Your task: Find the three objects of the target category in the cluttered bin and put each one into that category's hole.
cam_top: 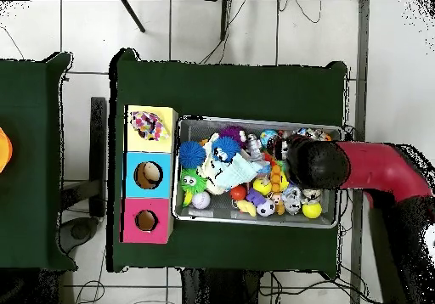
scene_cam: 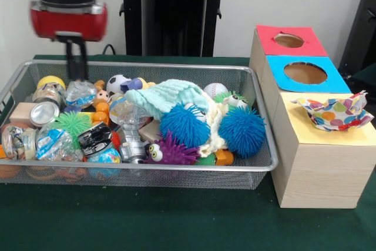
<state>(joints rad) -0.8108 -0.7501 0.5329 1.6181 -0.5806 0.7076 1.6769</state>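
A wire mesh bin (scene_cam: 258, 123) holds a heap of mixed toys. Among them are two blue fuzzy balls (scene_cam: 242, 130), a purple spiky ball (scene_cam: 170, 151), a green spiky ball (scene_cam: 74, 123), a soccer ball (scene_cam: 117, 82), a baseball (scene_cam: 215, 90), tin cans (scene_cam: 43, 113) and a pale teal knit hat (scene_cam: 161, 97). My gripper (scene_cam: 77, 73) hangs over the middle of the bin's left part, well above the toys. Nothing shows in its grasp. In the overhead view the arm's dark wrist (cam_top: 310, 163) hides the gripper.
Right of the bin stands a wooden box with a red top and hole (scene_cam: 288, 40), a blue top and hole (scene_cam: 305, 73), and a yellow top (scene_cam: 305, 130). A spotted paper bowl (scene_cam: 333, 111) sits on the yellow top. The bin's rim (cam_top: 263, 121) runs around the heap.
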